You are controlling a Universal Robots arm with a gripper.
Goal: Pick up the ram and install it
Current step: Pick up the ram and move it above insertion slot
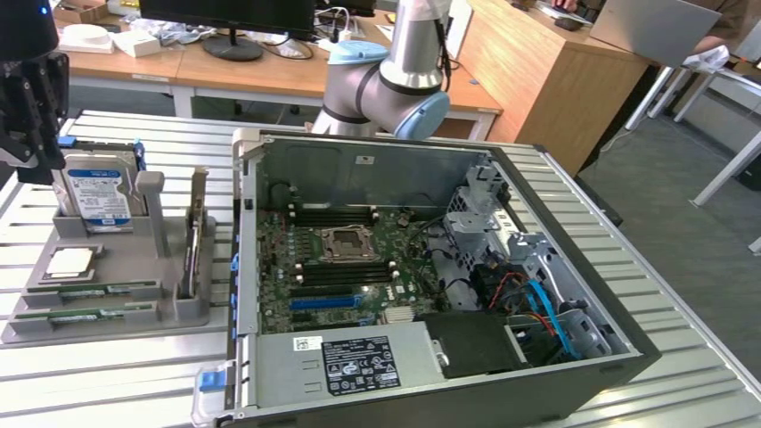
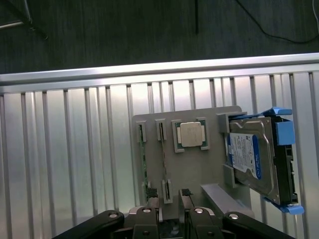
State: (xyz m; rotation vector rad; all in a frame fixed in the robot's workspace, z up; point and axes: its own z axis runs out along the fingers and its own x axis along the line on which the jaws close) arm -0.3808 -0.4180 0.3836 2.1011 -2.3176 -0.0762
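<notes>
Your gripper [image 2: 169, 198] hovers over the grey tray [image 2: 199, 172], fingers apart, holding nothing. Both ram sticks [image 1: 95, 290] sit in their tray slots.

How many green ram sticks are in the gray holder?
2. One ram stick stands on its long edge beside the silver processor chip; the second ram stick stands alongside it, at the holder's edge. None seems hidden.
</notes>
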